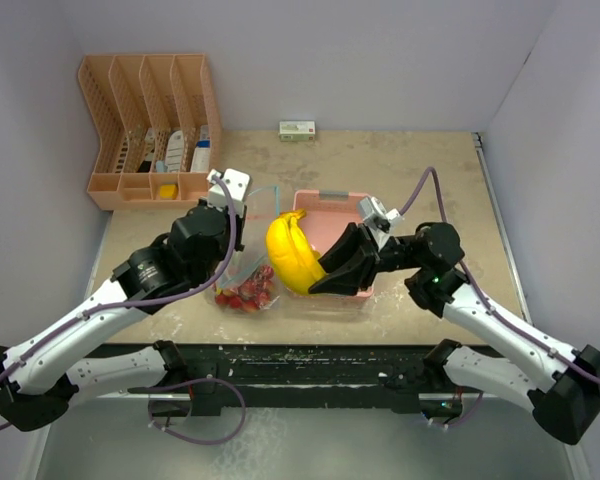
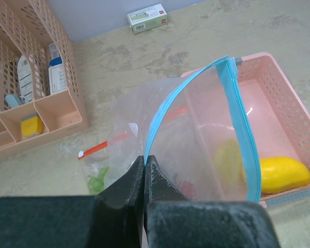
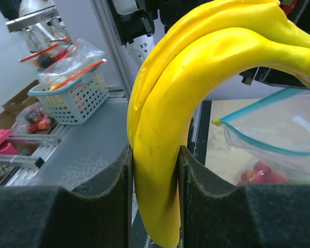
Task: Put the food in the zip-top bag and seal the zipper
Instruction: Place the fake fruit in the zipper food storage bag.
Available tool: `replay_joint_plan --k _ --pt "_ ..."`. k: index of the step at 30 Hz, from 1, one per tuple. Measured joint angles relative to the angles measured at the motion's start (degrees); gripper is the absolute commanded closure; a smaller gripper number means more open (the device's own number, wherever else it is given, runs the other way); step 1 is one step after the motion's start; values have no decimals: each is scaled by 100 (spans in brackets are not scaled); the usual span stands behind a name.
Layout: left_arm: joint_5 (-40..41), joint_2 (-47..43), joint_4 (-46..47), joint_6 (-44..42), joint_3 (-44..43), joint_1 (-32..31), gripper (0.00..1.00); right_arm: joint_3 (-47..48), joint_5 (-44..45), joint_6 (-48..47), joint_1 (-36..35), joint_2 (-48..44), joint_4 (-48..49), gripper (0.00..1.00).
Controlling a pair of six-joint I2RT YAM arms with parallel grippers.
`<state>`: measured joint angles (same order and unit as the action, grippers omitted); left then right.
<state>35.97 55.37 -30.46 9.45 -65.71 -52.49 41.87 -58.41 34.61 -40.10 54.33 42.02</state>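
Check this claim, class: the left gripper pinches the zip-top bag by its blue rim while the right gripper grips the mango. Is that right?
One detail is wrong. The right gripper grips the bananas, not the mango, as the right wrist view shows. The mango lies in the pink basket. The left gripper does pinch the zip-top bag by its blue rim.

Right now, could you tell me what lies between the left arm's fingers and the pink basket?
The clear zip-top bag, mouth open: the left fingers pinch its blue zipper rim, and the left wrist view shows the pink basket behind it.
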Motion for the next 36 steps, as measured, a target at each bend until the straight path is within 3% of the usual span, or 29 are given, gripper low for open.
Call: replay_joint_plan --k 21,31,36 --pt "-415 -280 304 46 192 0 100 105 -599 1659 -2 1858 2782 100" --pt "-437 -415 313 44 254 0 100 103 -457 1832 -7 2483 2559 100" --pt "-437 -542 308 44 262 0 100 153 -68 1779 11 2446 1915 100"
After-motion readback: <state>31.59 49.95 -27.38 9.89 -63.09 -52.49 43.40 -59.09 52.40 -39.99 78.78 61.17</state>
